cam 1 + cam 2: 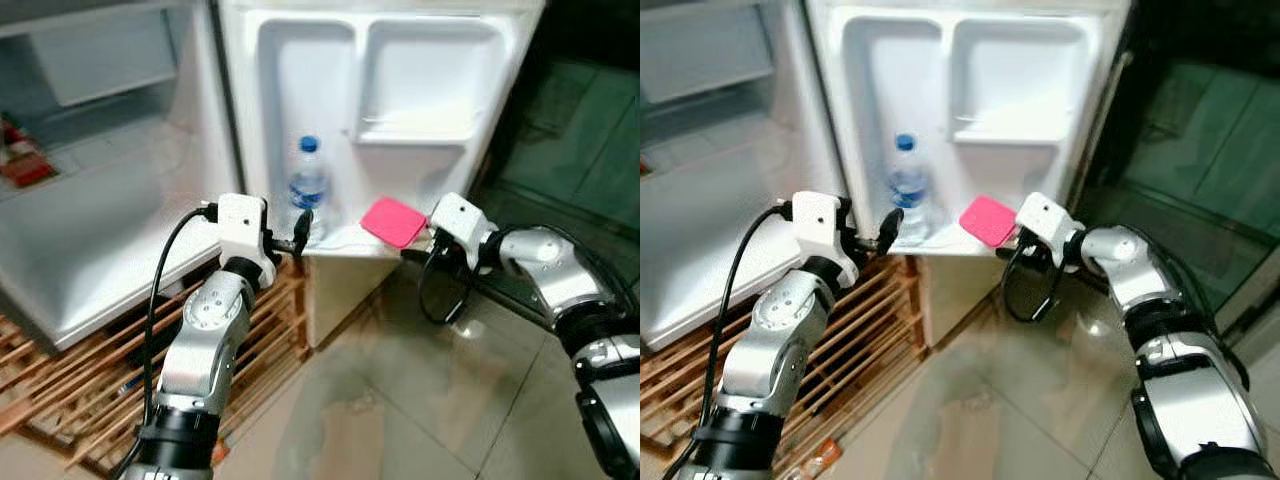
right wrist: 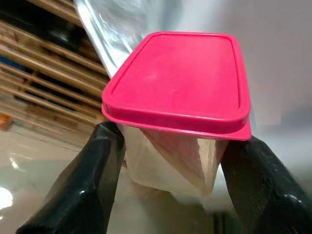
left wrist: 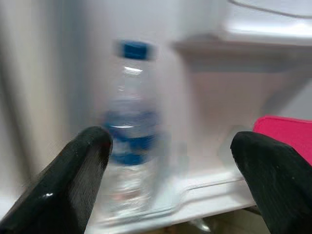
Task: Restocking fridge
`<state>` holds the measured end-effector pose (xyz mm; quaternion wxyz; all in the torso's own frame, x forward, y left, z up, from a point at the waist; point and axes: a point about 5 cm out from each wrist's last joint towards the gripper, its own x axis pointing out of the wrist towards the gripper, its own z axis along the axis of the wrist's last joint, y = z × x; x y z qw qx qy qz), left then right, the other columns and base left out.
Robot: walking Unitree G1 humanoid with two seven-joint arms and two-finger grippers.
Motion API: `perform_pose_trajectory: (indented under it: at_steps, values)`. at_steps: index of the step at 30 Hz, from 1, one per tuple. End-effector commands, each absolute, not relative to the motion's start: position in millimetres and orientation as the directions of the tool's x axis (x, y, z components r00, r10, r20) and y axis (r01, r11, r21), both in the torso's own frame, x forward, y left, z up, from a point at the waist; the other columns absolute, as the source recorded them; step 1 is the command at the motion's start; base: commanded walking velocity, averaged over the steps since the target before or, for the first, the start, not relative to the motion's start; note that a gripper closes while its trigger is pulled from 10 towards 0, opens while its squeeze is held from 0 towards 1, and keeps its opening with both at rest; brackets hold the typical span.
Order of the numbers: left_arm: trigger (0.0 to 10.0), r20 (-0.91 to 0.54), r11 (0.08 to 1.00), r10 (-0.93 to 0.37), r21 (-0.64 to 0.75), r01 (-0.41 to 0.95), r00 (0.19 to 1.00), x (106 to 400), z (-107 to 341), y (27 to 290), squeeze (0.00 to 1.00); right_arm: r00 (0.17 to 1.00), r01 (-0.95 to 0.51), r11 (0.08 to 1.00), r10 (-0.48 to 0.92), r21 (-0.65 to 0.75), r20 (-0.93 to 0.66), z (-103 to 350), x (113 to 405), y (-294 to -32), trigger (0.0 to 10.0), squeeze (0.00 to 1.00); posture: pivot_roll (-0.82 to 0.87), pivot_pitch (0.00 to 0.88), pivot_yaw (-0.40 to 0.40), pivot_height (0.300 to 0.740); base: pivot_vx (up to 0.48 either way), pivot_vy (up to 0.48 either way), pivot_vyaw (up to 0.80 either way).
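Observation:
A clear water bottle (image 1: 308,190) with a blue cap and blue label stands upright in the bottom shelf (image 1: 345,245) of the open fridge door. My left gripper (image 1: 298,238) is open just in front of it, level with the shelf rim. In the left wrist view the bottle (image 3: 129,136) shows between the two fingers, nearer the left one. My right gripper (image 1: 425,240) is shut on a clear container with a pink lid (image 1: 393,222), held tilted at the right end of the same shelf. Its fingers (image 2: 102,165) press both sides of the container's clear body (image 2: 170,156).
The fridge cabinet (image 1: 100,200) stands open at the left, with something red (image 1: 22,160) at its far left. A wooden slatted pallet (image 1: 90,370) lies under it. An upper door shelf (image 1: 415,125) sits above the container. Shiny tiled floor (image 1: 400,400) spreads in front, and dark glass (image 1: 580,130) stands to the right.

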<state>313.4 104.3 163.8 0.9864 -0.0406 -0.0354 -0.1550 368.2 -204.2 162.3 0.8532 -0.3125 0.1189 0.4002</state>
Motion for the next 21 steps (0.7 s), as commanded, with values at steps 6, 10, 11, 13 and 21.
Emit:
perform_pose_trajectory:
  at_steps: [6,10,11,13,21]
  values:
    - [10.0,0.083,0.964,-0.251,-0.07,0.257,0.964,313,164,110,0.0,0.565,-0.809,0.381,0.715,-0.448,-0.412,177,367,-191,0.0,0.0,-0.2,0.015,0.017,0.74,0.193,-0.14,0.0]
    - [10.0,0.085,0.966,-0.243,-0.068,0.249,0.966,312,164,111,0.0,0.523,-0.826,0.338,0.758,-0.452,-0.389,180,366,-183,0.0,0.0,-0.19,0.012,0.01,0.74,0.0,0.0,0.0]
    - [10.0,0.085,0.966,-0.243,-0.068,0.249,0.966,312,164,111,0.0,0.523,-0.826,0.338,0.758,-0.452,-0.389,180,366,-183,0.0,0.0,-0.19,0.012,0.01,0.74,0.0,0.0,0.0]
    - [10.0,0.083,0.967,-0.24,-0.071,0.246,0.967,311,164,111,0.0,0.507,-0.833,0.321,0.769,-0.451,-0.39,180,365,-180,0.0,0.0,-0.19,0.012,0.007,0.74,0.0,0.0,0.0]
    - [10.0,0.071,0.969,-0.233,-0.064,0.237,0.97,305,162,119,0.0,0.443,-0.851,0.243,0.807,-0.466,-0.389,173,362,-166,0.0,0.0,-0.15,0.031,0.022,0.74,0.0,0.0,0.0]
